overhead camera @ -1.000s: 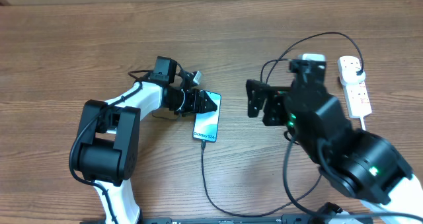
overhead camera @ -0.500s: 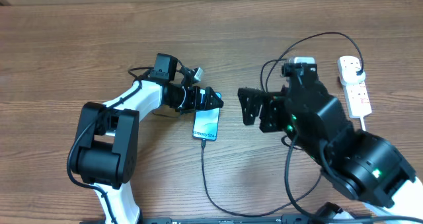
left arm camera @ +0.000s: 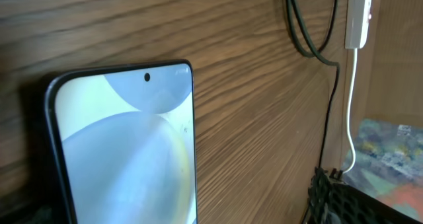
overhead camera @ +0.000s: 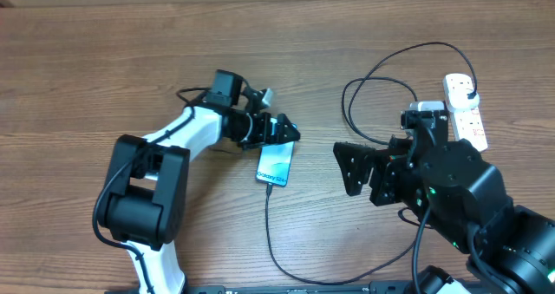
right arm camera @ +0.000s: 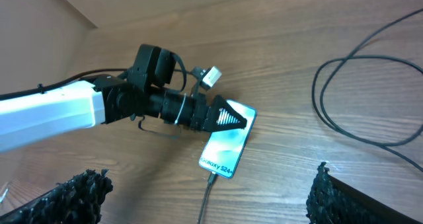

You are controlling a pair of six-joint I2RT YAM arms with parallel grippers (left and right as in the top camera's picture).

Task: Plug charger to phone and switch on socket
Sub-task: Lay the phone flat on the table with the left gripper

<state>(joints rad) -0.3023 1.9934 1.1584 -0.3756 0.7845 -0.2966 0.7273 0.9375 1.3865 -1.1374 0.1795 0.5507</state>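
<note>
The phone (overhead camera: 275, 164) lies flat on the wooden table, screen lit, also seen in the right wrist view (right arm camera: 228, 145) and filling the lower left of the left wrist view (left arm camera: 125, 151). The charger's thin black cable (overhead camera: 267, 233) is plugged into the phone's bottom edge (right arm camera: 211, 178). It loops round to its white plug (overhead camera: 469, 91) in the socket (overhead camera: 464, 114), a white power strip at the right. My left gripper (overhead camera: 284, 131) is open at the phone's top end, holding nothing. My right gripper (overhead camera: 355, 168) is open, to the right of the phone, with nothing between its fingers (right arm camera: 330, 191).
A loop of the black cable (overhead camera: 373, 90) lies between the phone and the power strip, also visible as cable (right arm camera: 357, 85). The strip's white cord (left arm camera: 350, 118) runs toward the front. The left arm (overhead camera: 182, 133) stretches in from the lower left.
My left gripper has opened wider over the phone, which shifted slightly to the right. My right arm has drawn back to the right and toward the front.
</note>
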